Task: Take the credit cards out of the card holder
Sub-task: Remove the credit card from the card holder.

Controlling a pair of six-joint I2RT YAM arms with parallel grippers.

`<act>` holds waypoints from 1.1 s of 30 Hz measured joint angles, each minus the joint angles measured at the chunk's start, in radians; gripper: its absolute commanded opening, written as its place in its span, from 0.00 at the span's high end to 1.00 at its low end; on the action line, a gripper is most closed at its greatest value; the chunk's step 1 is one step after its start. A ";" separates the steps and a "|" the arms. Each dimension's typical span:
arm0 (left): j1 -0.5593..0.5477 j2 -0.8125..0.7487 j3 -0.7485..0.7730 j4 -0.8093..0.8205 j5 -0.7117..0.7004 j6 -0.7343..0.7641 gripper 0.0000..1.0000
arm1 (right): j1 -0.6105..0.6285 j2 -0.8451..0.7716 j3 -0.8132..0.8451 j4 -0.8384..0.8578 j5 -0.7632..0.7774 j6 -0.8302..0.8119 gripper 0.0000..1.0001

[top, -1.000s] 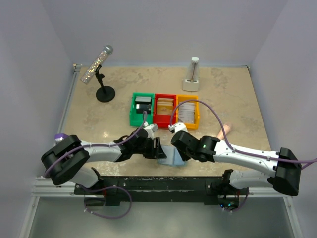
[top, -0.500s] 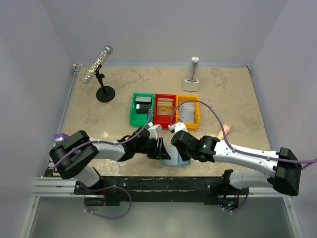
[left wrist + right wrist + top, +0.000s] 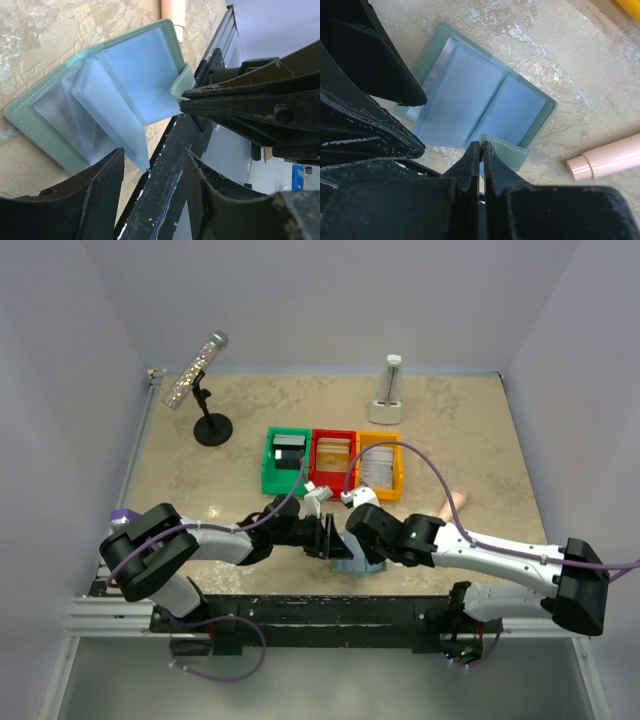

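Observation:
The card holder [image 3: 352, 562] lies open near the table's front edge, its clear pockets [image 3: 140, 75] fanned up and looking empty. My right gripper [image 3: 481, 144] is shut on the holder's small tab [image 3: 507, 150], which curls up off the table. From the left, my left gripper [image 3: 154, 152] stands open, the corner of one clear pocket leaf [image 3: 142, 162] between its fingers. Credit cards show only in the bins: dark ones in the green bin [image 3: 286, 452], tan ones in the red bin [image 3: 332, 454], whitish ones in the yellow bin [image 3: 377, 464].
A pink tube [image 3: 452, 505] lies just right of the holder. A glittery microphone on a black stand [image 3: 205, 390] is at the back left, a white upright object [image 3: 388, 390] at the back. The black front rail [image 3: 165, 190] runs right beside the holder.
My left gripper has slid right, up to the holder's left side, still open. The right gripper and the holder have stayed put.

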 measured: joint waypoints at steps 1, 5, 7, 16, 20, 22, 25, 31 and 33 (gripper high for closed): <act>0.000 0.000 0.000 0.010 0.005 0.000 0.45 | 0.000 -0.003 0.000 0.000 0.000 0.002 1.00; 0.000 0.000 0.009 0.027 0.025 0.000 0.44 | 0.000 -0.027 -0.005 0.004 -0.004 0.015 1.00; 0.000 0.000 0.022 0.028 0.034 0.000 0.45 | 0.000 -0.046 -0.016 0.005 -0.004 0.023 1.00; -0.011 0.000 0.097 0.025 0.053 0.002 0.44 | -0.003 -0.087 -0.100 0.013 -0.023 0.073 1.00; -0.024 0.011 0.127 0.017 0.052 0.005 0.44 | -0.007 -0.106 -0.135 0.025 -0.027 0.097 1.00; -0.026 0.004 0.127 -0.006 0.038 0.014 0.44 | -0.008 -0.117 -0.153 0.031 -0.027 0.108 1.00; -0.027 -0.026 0.127 -0.076 -0.008 0.042 0.44 | -0.010 -0.134 -0.183 0.044 -0.028 0.129 1.00; -0.028 -0.114 0.103 -0.204 -0.112 0.084 0.44 | -0.016 -0.123 -0.202 0.053 -0.032 0.183 1.00; -0.028 -0.127 0.083 -0.237 -0.140 0.084 0.44 | -0.020 -0.114 -0.202 0.051 -0.031 0.217 1.00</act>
